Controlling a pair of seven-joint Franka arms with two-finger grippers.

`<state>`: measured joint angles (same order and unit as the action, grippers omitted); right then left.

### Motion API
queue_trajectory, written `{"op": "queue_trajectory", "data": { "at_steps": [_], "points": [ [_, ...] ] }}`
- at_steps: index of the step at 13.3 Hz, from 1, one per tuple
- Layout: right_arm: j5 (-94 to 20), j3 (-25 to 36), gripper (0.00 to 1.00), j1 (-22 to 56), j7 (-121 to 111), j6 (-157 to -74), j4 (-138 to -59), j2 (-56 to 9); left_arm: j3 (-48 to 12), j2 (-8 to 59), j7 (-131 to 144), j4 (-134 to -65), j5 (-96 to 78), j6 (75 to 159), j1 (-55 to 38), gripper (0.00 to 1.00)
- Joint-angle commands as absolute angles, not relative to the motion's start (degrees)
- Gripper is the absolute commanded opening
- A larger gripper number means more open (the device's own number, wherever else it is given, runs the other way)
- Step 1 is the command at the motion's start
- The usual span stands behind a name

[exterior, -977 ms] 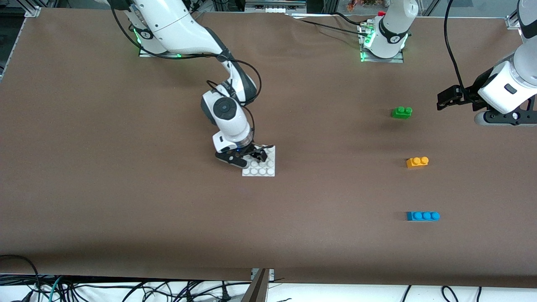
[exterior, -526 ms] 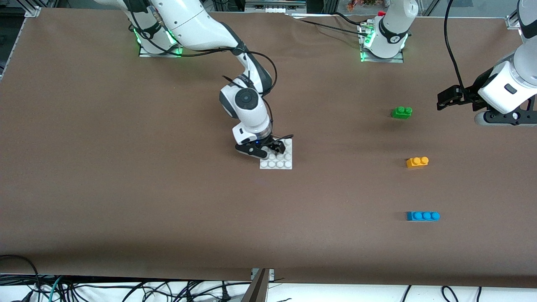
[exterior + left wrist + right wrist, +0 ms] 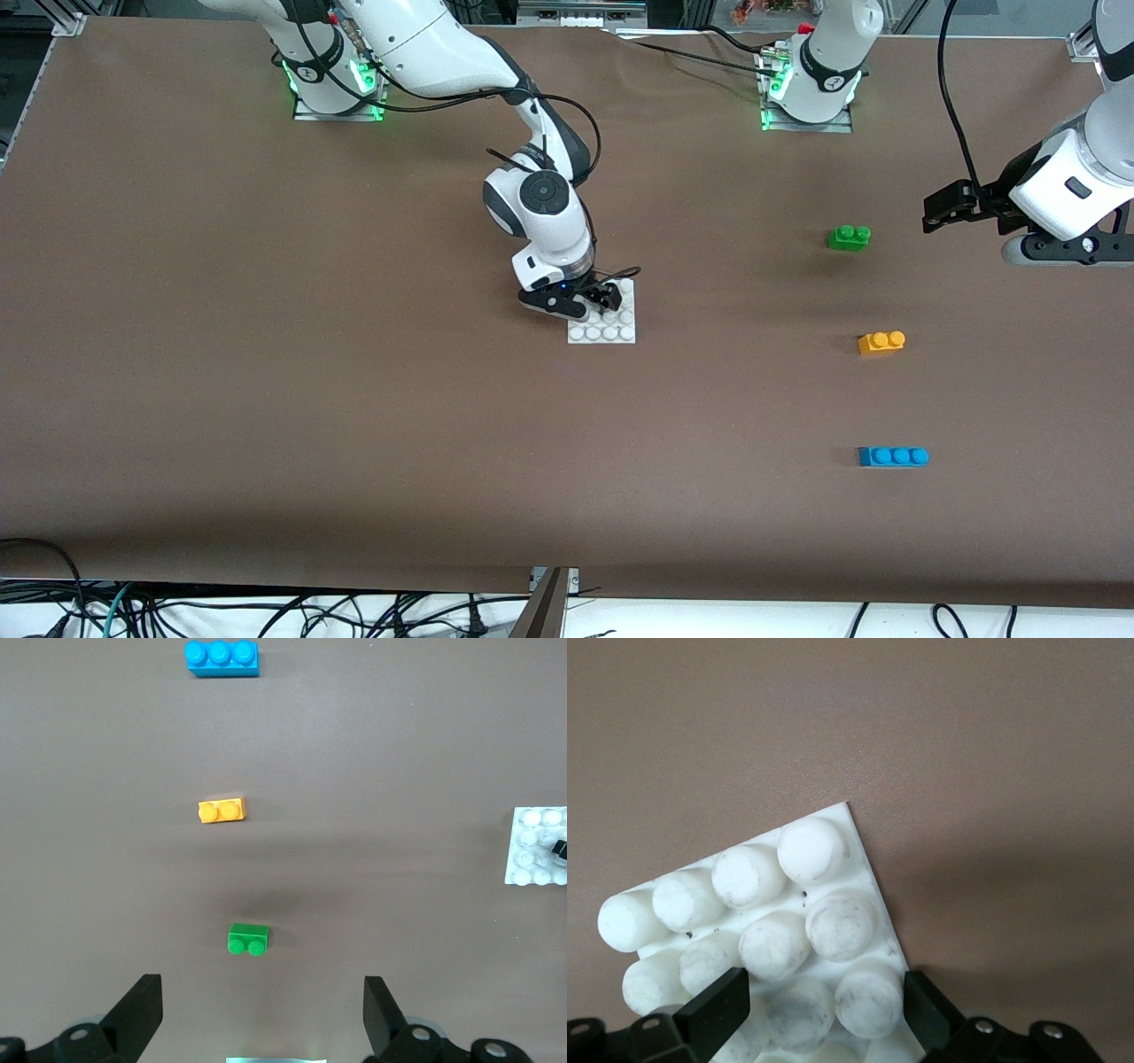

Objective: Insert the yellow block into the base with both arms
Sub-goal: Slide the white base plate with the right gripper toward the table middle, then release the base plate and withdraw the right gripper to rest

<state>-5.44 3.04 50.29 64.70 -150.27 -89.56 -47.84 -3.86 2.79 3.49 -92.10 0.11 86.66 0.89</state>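
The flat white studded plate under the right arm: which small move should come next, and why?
Probably the right gripper should keep sliding the flat square white plastic plate along the table. Its fingers sit open on the plate's studs, while the small yellow-orange two-stud brick lies untouched toward the left arm's end, where the open left gripper waits above the green brick.

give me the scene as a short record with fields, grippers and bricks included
right gripper: open on the white base, at table level mid-table
left gripper: open, empty, waiting above the table at the left arm's end
yellow block: loose on the table, not on the base
green brick: farther from the front camera than the yellow block
blue brick: nearest the front camera of the three
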Motion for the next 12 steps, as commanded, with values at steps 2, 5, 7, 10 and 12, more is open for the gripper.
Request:
{"op": "queue_trajectory", "data": {
  "at_steps": [2, 5, 7, 10, 12],
  "points": [
    [-4.9, 3.2, 0.85, 51.6, 67.8, -149.9, -86.2, -51.2, -4.1, 2.7, 2.4, -91.9, -0.1, 86.0, 1.3, 1.0],
    [-5.4, 3.2, 0.95, 49.6, 67.2, -142.3, -82.5, -49.3, -4.1, 2.7, 2.4, -91.9, -0.1, 86.0, 1.3, 1.0],
    [-5.1, 3.2, 0.98, 48.3, 66.7, -133.8, -78.4, -48.4, -4.1, 2.7, 2.4, -91.9, -0.2, 86.0, 1.3, 1.0],
    [-5.7, 2.5, 0.99, 43.7, 63.7, -123.6, -75.1, -44.6, -4.1, 2.7, 2.4, -91.9, -0.2, 86.0, 1.3, 1.0],
    [-5.8, 2.4, 0.99, 40.1, 57.4, -116.4, -75.1, -39.9, -4.1, 2.7, 2.4, -91.9, -0.1, 86.0, 1.3, 1.0]
  ]
}}
